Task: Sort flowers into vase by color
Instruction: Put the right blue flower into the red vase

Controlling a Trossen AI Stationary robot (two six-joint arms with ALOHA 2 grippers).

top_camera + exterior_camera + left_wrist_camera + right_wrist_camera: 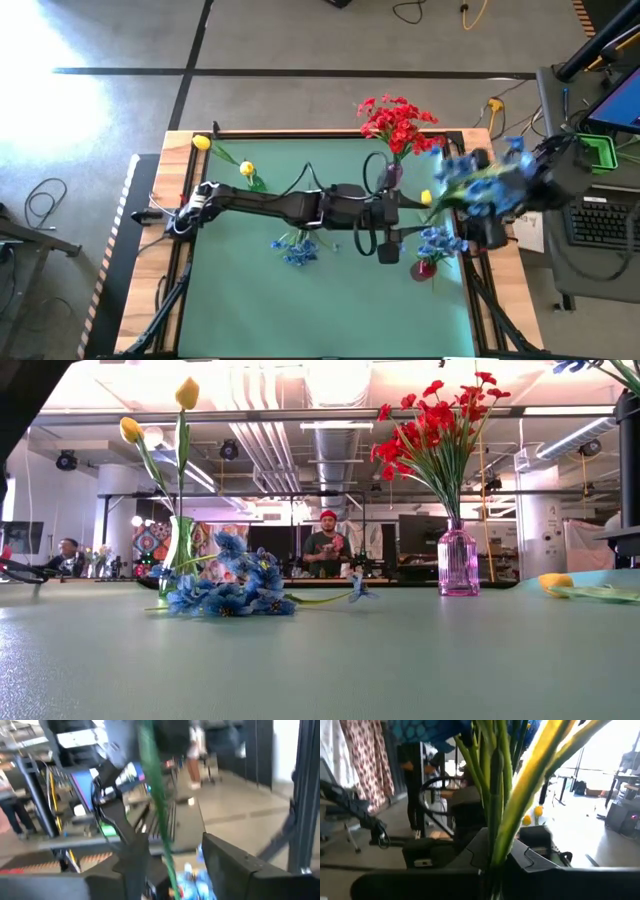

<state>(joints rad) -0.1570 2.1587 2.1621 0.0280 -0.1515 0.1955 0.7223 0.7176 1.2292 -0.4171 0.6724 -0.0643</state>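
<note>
The desk (330, 300) has a green mat, and both dark arms reach over its right half. The right end effector (490, 865) is closed on a bunch of green stems with blue flowers (480, 180), held in the air above the right edge of the desk. The left end effector (172, 865) is beside it, its fingers parted around a thin green stem without pressing it. Red flowers (435, 425) stand in a pink glass vase (458, 562) at the far side. Two yellow tulips (160, 415) stand in a green vase (180, 540) at the far left. A loose bunch of blue flowers (225, 585) lies on the mat near the centre. More blue blossoms (438, 242) stand in a small red vase (425, 268) near the right. One yellow flower head (555, 582) lies on the mat at the right.
</note>
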